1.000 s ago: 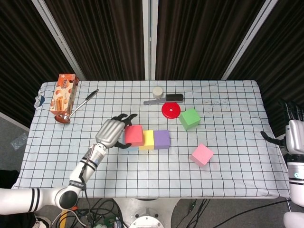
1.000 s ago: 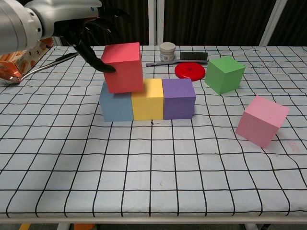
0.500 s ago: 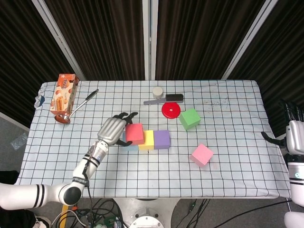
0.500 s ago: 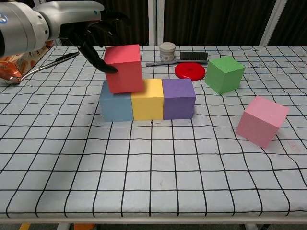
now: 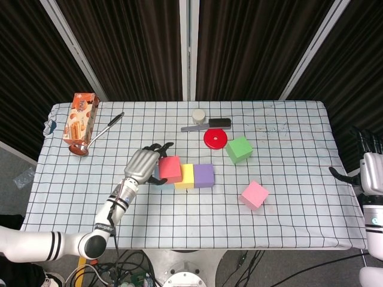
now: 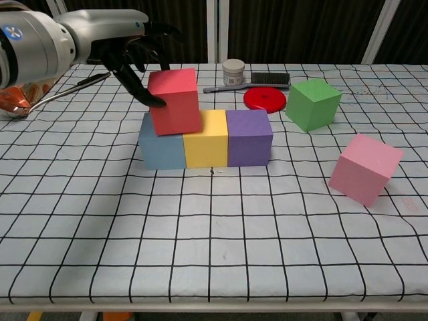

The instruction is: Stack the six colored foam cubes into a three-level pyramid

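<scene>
Blue, yellow and purple cubes stand in a row mid-table. My left hand grips a red cube, thumb on its front face and fingers at its back. The red cube is tilted and sits low over the seam between blue and yellow, mostly over blue; from the head view the red cube hides most of the blue one. A green cube stands at the back right. A pink cube lies tilted at the front right. My right hand hangs off the table's right edge, fingers apart, holding nothing.
A red disc, a white jar and a black brush lie behind the cube row. A cracker box and a ladle sit at the far left. The checked tablecloth covers the table.
The left hand has lowered the red cube and shifted it slightly right, closer onto the blue and yellow cubes. The right hand has not moved.
</scene>
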Robot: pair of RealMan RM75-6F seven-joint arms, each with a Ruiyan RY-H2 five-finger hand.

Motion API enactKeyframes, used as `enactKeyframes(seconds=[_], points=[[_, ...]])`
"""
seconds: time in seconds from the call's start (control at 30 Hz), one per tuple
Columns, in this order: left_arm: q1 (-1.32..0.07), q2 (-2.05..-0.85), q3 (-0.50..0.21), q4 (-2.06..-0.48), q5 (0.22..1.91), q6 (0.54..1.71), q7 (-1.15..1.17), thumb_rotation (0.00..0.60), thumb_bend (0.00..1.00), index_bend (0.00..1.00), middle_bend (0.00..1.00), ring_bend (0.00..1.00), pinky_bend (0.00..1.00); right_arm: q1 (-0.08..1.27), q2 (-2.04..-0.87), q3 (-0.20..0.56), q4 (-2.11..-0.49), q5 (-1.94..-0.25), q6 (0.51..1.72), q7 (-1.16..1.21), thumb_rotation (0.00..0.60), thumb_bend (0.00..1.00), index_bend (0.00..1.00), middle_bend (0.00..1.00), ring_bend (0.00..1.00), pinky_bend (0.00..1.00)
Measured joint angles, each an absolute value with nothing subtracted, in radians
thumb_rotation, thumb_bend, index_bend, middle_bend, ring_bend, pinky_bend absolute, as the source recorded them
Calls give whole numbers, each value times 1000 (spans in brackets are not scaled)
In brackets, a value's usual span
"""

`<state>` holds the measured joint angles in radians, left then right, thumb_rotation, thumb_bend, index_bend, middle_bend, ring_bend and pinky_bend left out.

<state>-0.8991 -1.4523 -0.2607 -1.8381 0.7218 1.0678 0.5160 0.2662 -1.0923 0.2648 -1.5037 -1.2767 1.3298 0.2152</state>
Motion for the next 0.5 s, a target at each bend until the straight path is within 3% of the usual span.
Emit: enactKeyframes(seconds=[0.5], points=[[-906, -1461, -244, -1837, 729, 1080, 504, 600, 213, 86, 492, 160, 265, 265, -1100, 265, -1489, -1281, 1334, 225, 600, 89, 0, 150, 0, 0]])
